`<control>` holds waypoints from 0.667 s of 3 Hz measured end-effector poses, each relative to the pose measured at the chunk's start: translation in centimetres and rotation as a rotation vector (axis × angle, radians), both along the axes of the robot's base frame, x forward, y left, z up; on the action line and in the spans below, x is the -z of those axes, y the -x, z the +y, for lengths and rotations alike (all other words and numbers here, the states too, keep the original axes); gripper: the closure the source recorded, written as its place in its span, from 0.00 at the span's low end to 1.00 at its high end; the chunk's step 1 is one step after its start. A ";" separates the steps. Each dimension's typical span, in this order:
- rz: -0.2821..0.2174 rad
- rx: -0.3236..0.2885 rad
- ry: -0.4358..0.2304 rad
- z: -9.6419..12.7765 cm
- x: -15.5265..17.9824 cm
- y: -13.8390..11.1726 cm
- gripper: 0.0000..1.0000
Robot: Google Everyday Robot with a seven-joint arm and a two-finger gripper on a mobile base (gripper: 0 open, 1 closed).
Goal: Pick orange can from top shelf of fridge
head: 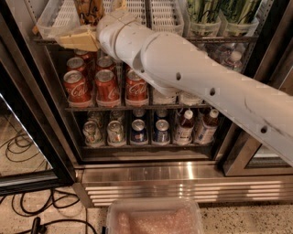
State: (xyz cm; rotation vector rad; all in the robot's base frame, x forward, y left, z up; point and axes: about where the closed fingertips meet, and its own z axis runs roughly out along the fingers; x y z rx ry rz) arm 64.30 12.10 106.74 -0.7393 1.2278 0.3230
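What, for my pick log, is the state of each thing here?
fridge, door open
orange can, upright on the top shelf, not grasped
gripper, at the shelf's front edge, open around the orange can
red cola cans, upright

One orange can (89, 9) on the top shelf (219, 39). Two green-striped cans (203, 13). Three white trays (58, 19). Red cans (75, 87): three in front, at least two behind. Bottom rack: four front cans (115, 132), two bottles (185, 127). One gripper (68, 41), at the top shelf's front edge, open around the orange can. One plastic tub (153, 218).
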 end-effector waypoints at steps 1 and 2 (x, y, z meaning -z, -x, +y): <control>0.000 -0.008 0.005 0.5 -0.5 -0.2 0.17; 0.000 -0.009 0.006 0.6 -0.5 -0.2 0.40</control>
